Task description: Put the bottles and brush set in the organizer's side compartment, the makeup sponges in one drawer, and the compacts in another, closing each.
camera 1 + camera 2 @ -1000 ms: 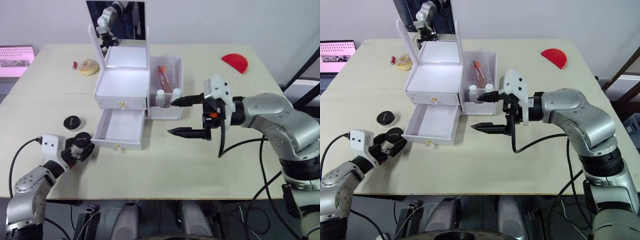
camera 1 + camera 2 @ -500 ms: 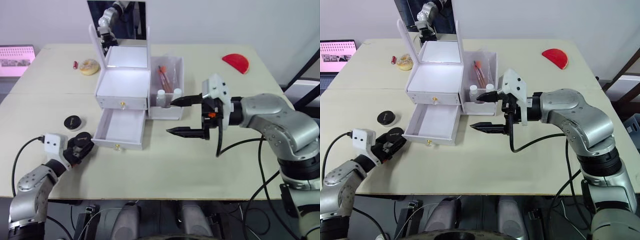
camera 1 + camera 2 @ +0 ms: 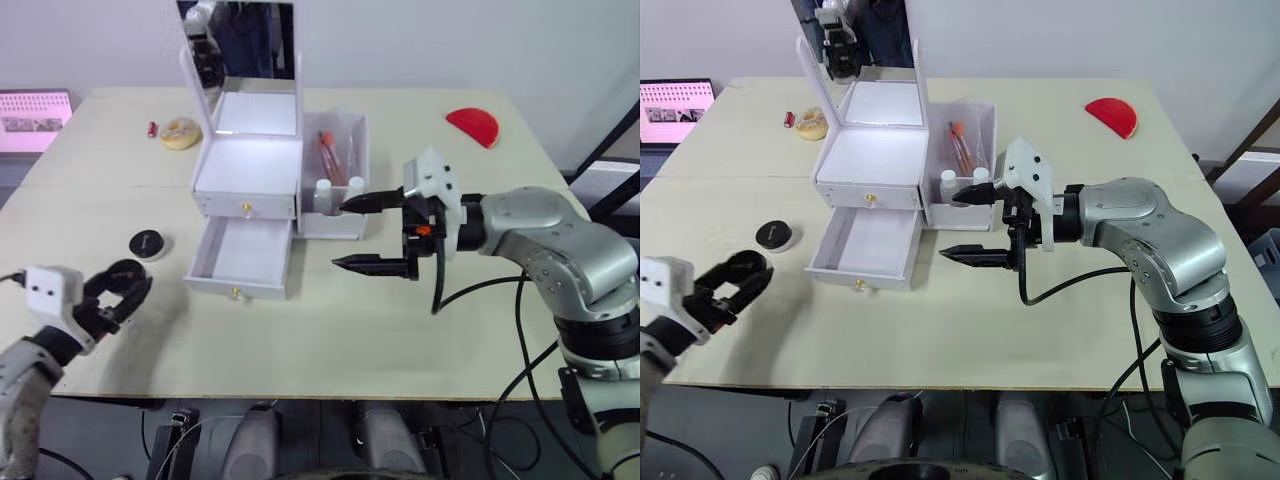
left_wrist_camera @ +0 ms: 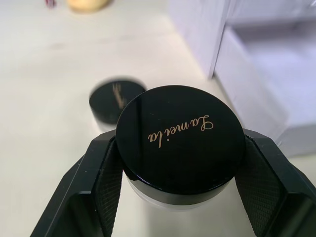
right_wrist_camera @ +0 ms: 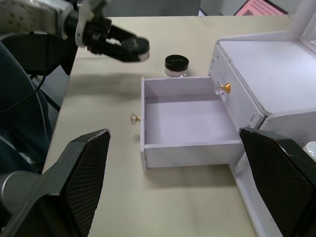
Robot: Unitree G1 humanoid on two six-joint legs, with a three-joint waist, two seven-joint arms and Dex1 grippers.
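My left gripper point(image 3: 118, 288) hangs above the table's front left, shut on a black compact point(image 4: 180, 138) with gold lettering. A second black compact point(image 3: 147, 243) lies on the table beyond it, left of the white organizer point(image 3: 250, 165). The organizer's lower drawer point(image 3: 240, 255) stands pulled out with nothing in it; the upper drawer is closed. Its side compartment point(image 3: 345, 215) holds two white-capped bottles point(image 3: 322, 190) and the brush set point(image 3: 328, 155). My right gripper point(image 3: 341, 236) is open just right of the drawer, holding nothing. A beige toy donut point(image 3: 180, 132) lies at the far left.
The organizer's mirror lid point(image 3: 240, 45) stands upright at the back. A red half-round piece point(image 3: 472, 125) lies at the far right, a small red item point(image 3: 151, 129) beside the beige toy donut. A pink screen point(image 3: 30, 110) sits off the table's left edge.
My left gripper has carried the compact up and to the left, away from the open drawer toward the front left corner. The right arm has stayed put.
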